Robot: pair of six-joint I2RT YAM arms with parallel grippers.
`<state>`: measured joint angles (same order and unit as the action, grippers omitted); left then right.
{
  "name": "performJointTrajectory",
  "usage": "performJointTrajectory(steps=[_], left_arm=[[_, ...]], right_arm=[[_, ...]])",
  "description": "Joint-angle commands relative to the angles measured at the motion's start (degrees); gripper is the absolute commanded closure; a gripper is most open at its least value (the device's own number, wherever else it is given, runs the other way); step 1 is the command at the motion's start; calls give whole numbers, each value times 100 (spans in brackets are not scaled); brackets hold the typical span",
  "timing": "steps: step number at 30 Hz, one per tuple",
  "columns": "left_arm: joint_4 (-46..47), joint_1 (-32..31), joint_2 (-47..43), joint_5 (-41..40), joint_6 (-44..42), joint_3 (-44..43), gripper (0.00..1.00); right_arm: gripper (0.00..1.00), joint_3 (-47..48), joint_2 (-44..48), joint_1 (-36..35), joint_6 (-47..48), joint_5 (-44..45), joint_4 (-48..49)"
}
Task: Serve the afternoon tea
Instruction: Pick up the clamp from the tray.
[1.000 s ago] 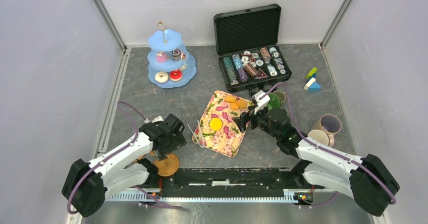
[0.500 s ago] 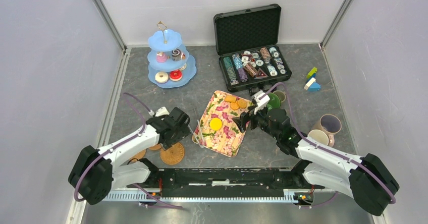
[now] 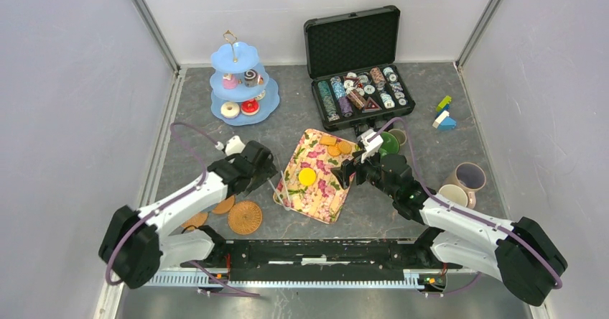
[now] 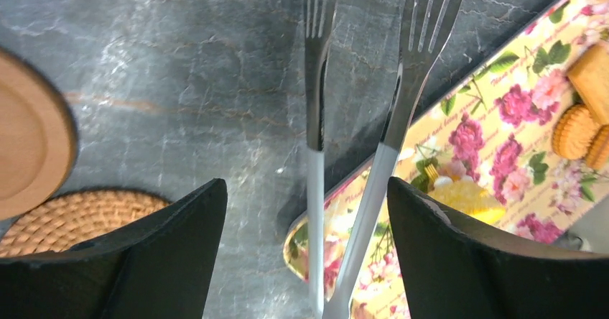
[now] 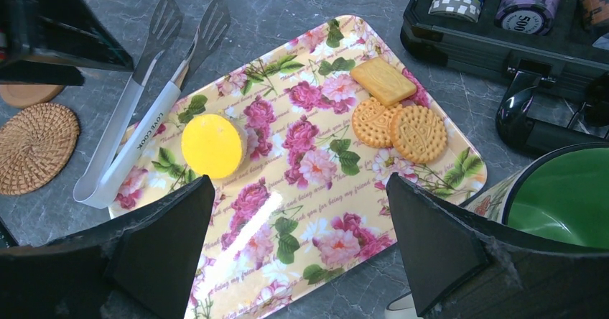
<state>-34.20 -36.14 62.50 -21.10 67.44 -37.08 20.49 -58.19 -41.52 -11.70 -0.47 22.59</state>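
White-handled metal tongs [image 3: 279, 186] lie half on the left edge of the floral tray [image 3: 327, 204]. My left gripper [image 4: 305, 185] is open, a finger on each side of the tongs' [image 4: 316, 118] handles and apart from them. On the tray are a round yellow cake [image 5: 212, 145] and orange-yellow biscuits [image 5: 398, 121]. My right gripper [image 5: 298, 181] hangs open over the tray's [image 5: 287, 211] right edge, holding nothing. A green-lined mug [image 5: 567, 197] stands just right of it. Round woven coasters [image 3: 245, 217] lie near my left arm.
A blue tiered stand [image 3: 244, 82] at the back left carries donuts and swirl cakes. The open black case [image 3: 359, 89] of poker chips sits behind the tray. Two more mugs [image 3: 467, 177] stand at the right, and building blocks [image 3: 444, 114] lie at the back right.
My left arm has swung forward and right from over the coasters to the tongs, leaving the coasters uncovered. Its jaws have narrowed a little. The right arm has not moved.
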Motion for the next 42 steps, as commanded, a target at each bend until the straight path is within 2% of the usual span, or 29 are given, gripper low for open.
performJointTrajectory(steps=[1, 9, 15, 18, 23, 29, 32, 36, 42], left_arm=[[571, -16, 728, -318, -356, -355, 16], [841, -11, 1440, -618, -438, -392, 62], [672, -14, 1557, -779, -828, -702, 88], [464, -20, 1529, -805, -1008, -958, 96], [261, -209, 1173, -961, -1239, -1291, 98], [127, -1108, 898, -1515, -1459, -1844, 98], [39, -1550, 979, -1838, -1564, -2171, 98], [-115, -1939, 1140, -2179, -1595, -2473, 98], [-94, -2177, 1333, -2320, -1624, -2649, 98]], right_arm=[[2, 250, -19, 8, 21, 12, 132], [2, 271, -53, 3, 48, 12, 89], [1, 320, -188, -26, -12, 4, 105], [1, 372, -307, -177, -86, 117, 141], [1, 693, -645, -638, -243, 454, -6], [1, 980, -1010, -825, -1274, -523, 419], [1, 1049, -1139, -849, -1887, -681, 744], [5, 969, -1137, -856, -2474, -548, 1025], [10, 626, -767, -858, -2899, -162, 1280]])
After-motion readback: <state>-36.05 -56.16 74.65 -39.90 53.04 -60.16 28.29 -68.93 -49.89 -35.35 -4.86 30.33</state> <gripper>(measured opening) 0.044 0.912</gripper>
